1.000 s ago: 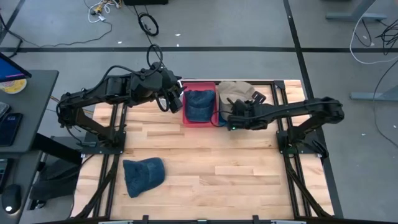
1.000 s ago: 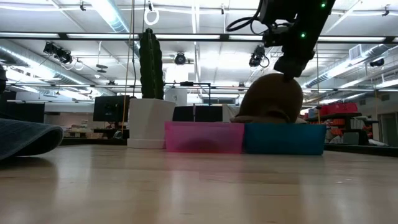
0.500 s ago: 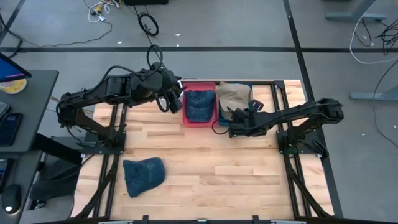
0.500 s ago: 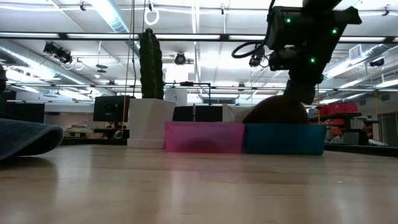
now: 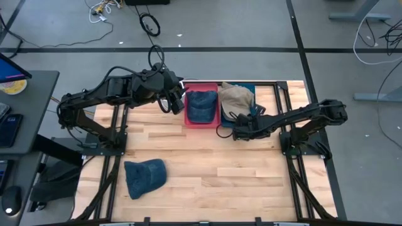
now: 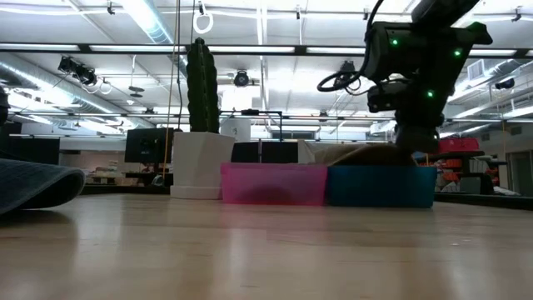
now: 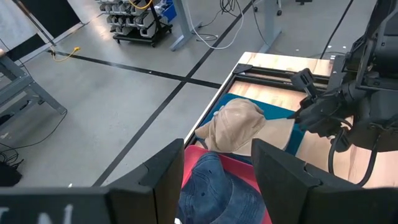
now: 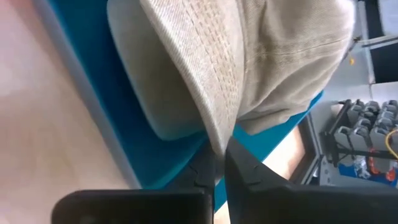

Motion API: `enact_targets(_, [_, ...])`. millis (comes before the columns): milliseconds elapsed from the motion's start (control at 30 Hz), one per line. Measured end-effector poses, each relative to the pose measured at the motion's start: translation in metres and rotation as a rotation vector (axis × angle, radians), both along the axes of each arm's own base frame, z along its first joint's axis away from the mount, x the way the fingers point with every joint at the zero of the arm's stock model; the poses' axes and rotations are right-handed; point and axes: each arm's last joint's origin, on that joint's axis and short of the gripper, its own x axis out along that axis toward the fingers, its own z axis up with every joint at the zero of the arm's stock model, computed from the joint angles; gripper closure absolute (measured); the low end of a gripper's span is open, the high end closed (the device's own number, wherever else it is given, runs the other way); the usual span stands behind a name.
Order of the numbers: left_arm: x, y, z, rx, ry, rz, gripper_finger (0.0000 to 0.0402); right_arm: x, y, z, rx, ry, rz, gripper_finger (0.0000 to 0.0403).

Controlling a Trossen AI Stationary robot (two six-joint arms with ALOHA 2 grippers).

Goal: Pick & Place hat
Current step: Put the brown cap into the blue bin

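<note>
A tan hat lies in the blue bin at the table's far side; in the low view only its top shows above the bin wall. My right gripper is shut on it at the bin's near side. A blue denim hat sits in the pink bin. My left gripper hovers open over the pink bin's left edge. A second blue hat rests on the table near its left near corner. My right gripper pinches the edge of the tan hat's brim between its two fingers. It comes slanting from the table's near right side, over the blue bin's near wall. The hat's crown lies down inside the bin.
The pink and blue bins stand side by side at the far edge. A white pot with a tall cactus shows behind them in the low view. Bare wood stretches across the middle and near right of the table.
My right gripper has come down and drawn toward the near edge, still shut on the tan hat. The hat stood high above the blue bin's wall a second ago; it has sunk into the bin and now lies low and flattened.
</note>
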Motion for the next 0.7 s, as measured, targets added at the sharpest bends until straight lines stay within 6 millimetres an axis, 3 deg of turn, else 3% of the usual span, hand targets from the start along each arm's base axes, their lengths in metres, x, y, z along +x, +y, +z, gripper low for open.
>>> enact_targets(400, [0.0000, 0.0000, 0.0001, 0.000, -0.001, 0.000, 0.0211, 0.0024, 0.0022, -0.0040, 0.107, 0.030, 0.082, 0.0381])
enact_targets(500, [0.0000, 0.0000, 0.0001, 0.000, -0.001, 0.000, 0.0211, 0.0024, 0.0022, -0.0052, 0.158, 0.046, 0.101, 0.0349])
enact_targets(700, [0.0002, 0.0000, 0.0000, 0.000, -0.001, 0.000, 0.0211, 0.0024, -0.0025, -0.0032, 0.242, 0.041, 0.090, 0.0243])
